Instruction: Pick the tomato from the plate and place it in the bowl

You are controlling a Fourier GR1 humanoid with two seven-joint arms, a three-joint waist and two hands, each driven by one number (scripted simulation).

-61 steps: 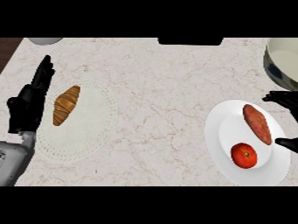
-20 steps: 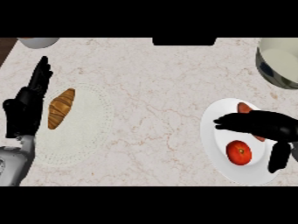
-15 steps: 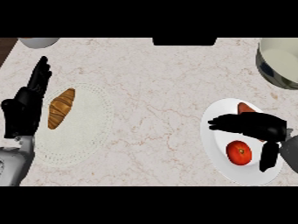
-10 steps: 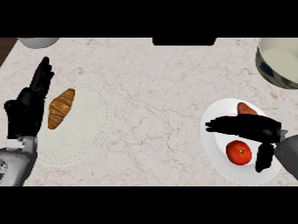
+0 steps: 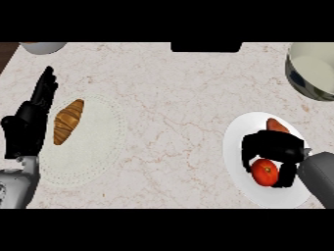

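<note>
Since earlier, my right hand (image 5: 276,149) dropped onto the white plate (image 5: 236,142) at lower right, fingers curling round the tomato (image 5: 265,172), left hand (image 5: 26,125) resting open; next, lift toward the upper-right bowl (image 5: 321,68).

The tomato (image 5: 265,173), round, red and glossy with a small dark stem mark on top, is lying on the white plate (image 5: 236,147) just under the right hand (image 5: 274,147), whose black fingers are curling around it from above and from its right side without hiding it. The plate, round and plain, is lying flat beneath that hand. The bowl (image 5: 321,68), deep, with a pale inside and a dark metallic rim, is standing upright well beyond the hand, up and to its right, cut by the view's edge.
</note>
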